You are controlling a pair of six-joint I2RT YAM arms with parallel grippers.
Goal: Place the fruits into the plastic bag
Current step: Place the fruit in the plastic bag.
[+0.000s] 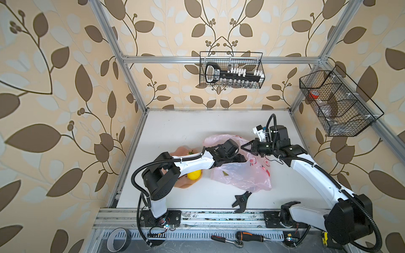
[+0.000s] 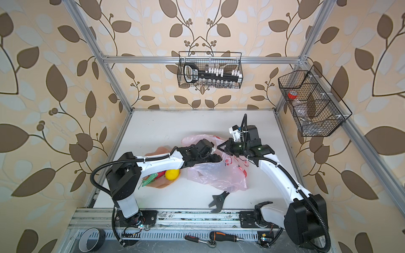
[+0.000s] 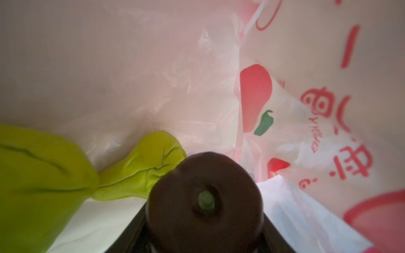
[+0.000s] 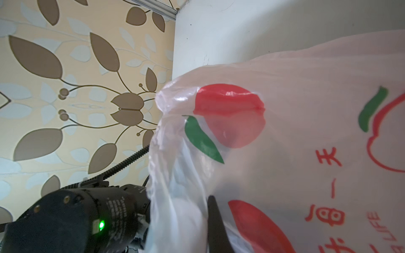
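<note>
Top views show plastic bag (image 1: 241, 175) on white table (image 1: 186, 124), leaf-patterned walls (image 1: 54, 65) around.

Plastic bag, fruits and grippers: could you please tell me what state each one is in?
plastic bag: lying crumpled, mouth lifted open.
right gripper: shut on the bag's rim.
left gripper: inside the bag, shut on the dark purple fruit.
green piece: appears to lie inside the bag.
lemon: on the peach plate, not yet bagged.
dragon fruit: on the plate, partly hidden.
</note>
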